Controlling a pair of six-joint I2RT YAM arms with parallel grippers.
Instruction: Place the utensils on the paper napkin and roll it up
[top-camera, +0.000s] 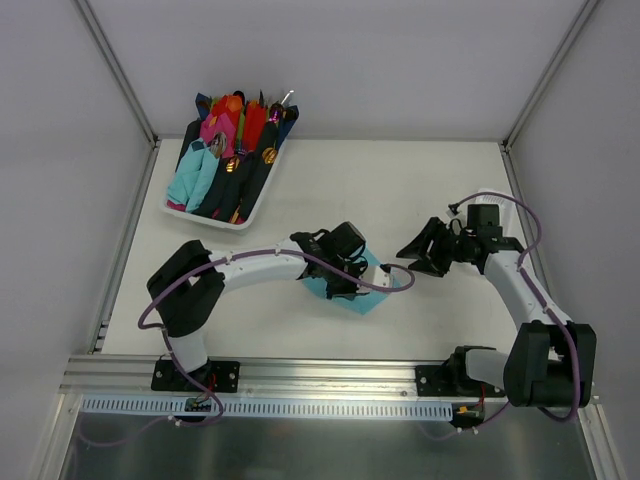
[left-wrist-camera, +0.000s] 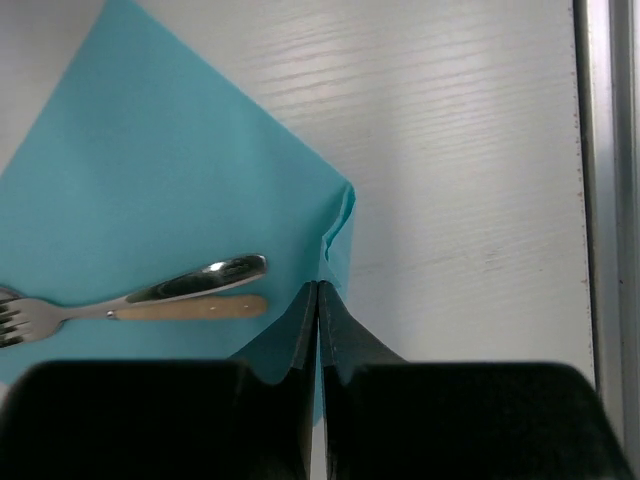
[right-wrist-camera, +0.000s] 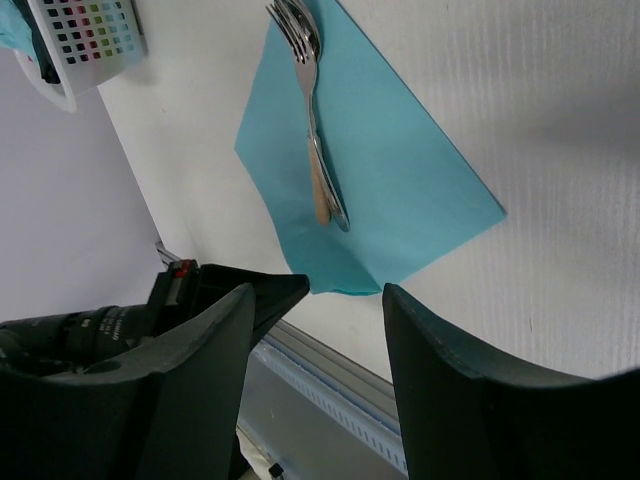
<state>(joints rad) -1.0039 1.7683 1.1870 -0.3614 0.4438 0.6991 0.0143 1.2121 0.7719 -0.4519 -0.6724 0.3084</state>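
Observation:
The teal paper napkin (top-camera: 368, 296) lies flat near the table's front middle. Two silver utensils (left-wrist-camera: 150, 295) lie side by side on it, fork tines together; one handle looks tan. They also show in the right wrist view (right-wrist-camera: 315, 130) on the napkin (right-wrist-camera: 400, 170). My left gripper (left-wrist-camera: 318, 290) is shut, pinching the napkin's (left-wrist-camera: 150, 170) near corner, whose edge curls up. In the top view it (top-camera: 343, 283) covers much of the napkin. My right gripper (top-camera: 413, 257) is open and empty, just right of the napkin, with its jaws (right-wrist-camera: 318, 295) partly apart.
A white basket (top-camera: 216, 219) of pink, red, navy and teal napkin bundles with gold cutlery stands at the back left. It shows in the right wrist view (right-wrist-camera: 90, 40). A metal rail (top-camera: 320, 375) runs along the front edge. Grey walls enclose the table.

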